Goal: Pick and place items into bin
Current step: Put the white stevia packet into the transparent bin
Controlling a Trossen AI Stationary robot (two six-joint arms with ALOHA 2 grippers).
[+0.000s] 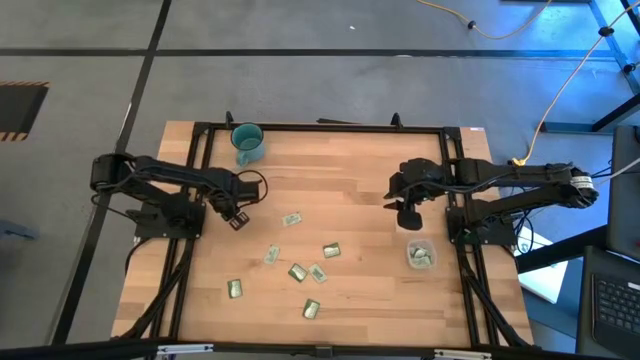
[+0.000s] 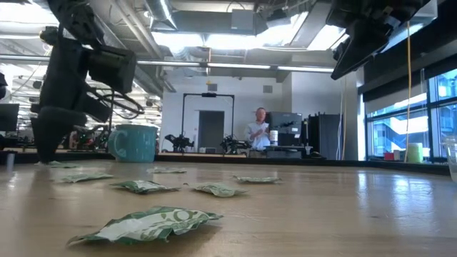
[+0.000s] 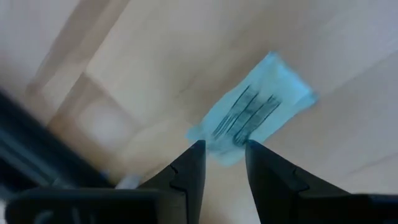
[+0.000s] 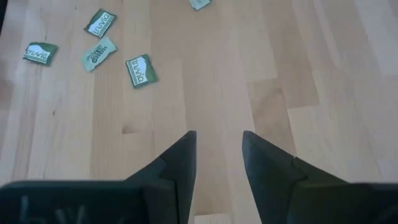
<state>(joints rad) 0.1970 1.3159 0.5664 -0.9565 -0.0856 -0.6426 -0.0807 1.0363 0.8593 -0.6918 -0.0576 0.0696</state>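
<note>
Several small green foil packets lie flat on the wooden table, among them one (image 1: 291,219) nearest my left gripper, one (image 1: 331,250) at mid-table and one (image 2: 146,223) close to the low camera. The clear bin (image 1: 420,255) stands near the right edge with packets inside. My left gripper (image 1: 237,218) is open and low over the table. In its wrist view a packet (image 3: 255,109) lies just beyond the gripper (image 3: 224,152). My right gripper (image 1: 410,215) is open and raised over bare wood just beyond the bin. Its wrist view (image 4: 217,146) shows packets (image 4: 141,70) farther off.
A teal mug (image 1: 247,142) stands near the far edge, left of centre. Black frame rails (image 1: 190,190) run along both table sides. A packet lies between the two grippers. A person (image 2: 260,128) stands far back in the room.
</note>
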